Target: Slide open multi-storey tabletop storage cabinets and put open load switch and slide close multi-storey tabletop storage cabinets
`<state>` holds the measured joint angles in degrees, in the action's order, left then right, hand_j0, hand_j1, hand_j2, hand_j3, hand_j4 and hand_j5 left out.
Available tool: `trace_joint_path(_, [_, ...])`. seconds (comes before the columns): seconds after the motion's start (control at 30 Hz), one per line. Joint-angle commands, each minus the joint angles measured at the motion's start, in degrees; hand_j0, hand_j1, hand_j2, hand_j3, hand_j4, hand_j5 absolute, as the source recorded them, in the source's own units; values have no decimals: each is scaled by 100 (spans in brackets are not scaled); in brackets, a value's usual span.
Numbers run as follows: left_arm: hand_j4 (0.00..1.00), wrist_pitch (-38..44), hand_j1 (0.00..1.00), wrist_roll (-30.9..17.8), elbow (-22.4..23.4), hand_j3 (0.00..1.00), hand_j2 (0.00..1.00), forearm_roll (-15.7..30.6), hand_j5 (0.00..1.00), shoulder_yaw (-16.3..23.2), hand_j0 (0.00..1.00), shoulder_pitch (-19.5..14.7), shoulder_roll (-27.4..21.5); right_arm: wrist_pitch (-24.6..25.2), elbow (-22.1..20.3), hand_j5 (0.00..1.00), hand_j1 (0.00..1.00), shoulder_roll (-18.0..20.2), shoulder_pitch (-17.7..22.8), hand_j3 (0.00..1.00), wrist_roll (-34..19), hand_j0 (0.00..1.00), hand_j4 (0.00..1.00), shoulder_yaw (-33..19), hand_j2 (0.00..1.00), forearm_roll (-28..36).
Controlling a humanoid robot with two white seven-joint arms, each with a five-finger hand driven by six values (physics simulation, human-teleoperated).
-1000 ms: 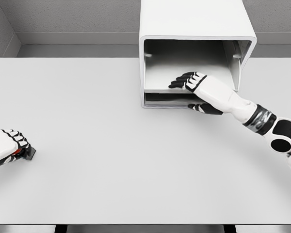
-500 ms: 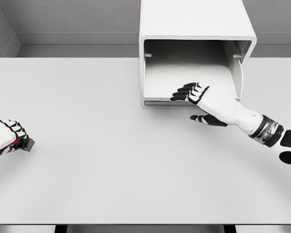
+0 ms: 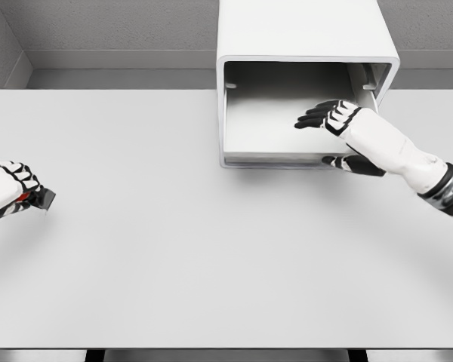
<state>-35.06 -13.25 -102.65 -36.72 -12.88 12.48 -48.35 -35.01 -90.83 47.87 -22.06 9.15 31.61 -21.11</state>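
The white storage cabinet [image 3: 302,34] stands at the back of the table, its front open. Its lower drawer tray [image 3: 268,124] shows a pale floor and a low front lip. My right hand [image 3: 334,139] is at the right part of that lip. Its fingers [image 3: 317,117] stretch flat over the tray, and its thumb [image 3: 355,164] is below and in front of the lip, holding nothing. My left hand [image 3: 26,192] is at the far left edge, curled on the small dark load switch [image 3: 44,198], which has a red spot.
The grey tabletop [image 3: 211,249] spreads wide between the two hands. A grey wall and ledge [image 3: 121,60] run behind the table. The cabinet's right wall [image 3: 381,83] is just behind my right wrist.
My right hand has moved right and up along the drawer front. The dark gap under the tray is gone. My left hand has drifted slightly up with the switch.
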Motion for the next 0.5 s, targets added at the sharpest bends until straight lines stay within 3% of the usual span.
trace_joint_path(0.0, [33, 6, 33, -11, -1, 33, 33, -2, 33, 23, 33, -9, 37, 1, -4, 67, 67, 30, 0, 67, 7, 67, 67, -251, 67, 186])
trace_joint_path(0.1, [33, 6, 33, -11, -1, 33, 33, -11, 33, 40, 33, -35, 37, 1, -224, 67, 67, 223, 18, 67, 16, 67, 67, -269, 67, 221])
trace_joint_path(0.33, [33, 6, 33, -20, -10, 33, 33, -11, 33, 67, 33, -114, 81, 1, -259, 64, 64, 258, 141, 64, 7, 64, 64, -357, 64, 274])
trace_joint_path(0.47, [33, 6, 33, -20, -19, 33, 33, -11, 33, 93, 33, -158, 89, 1, -312, 70, 70, 249, 237, 70, 7, 70, 70, -339, 70, 248])
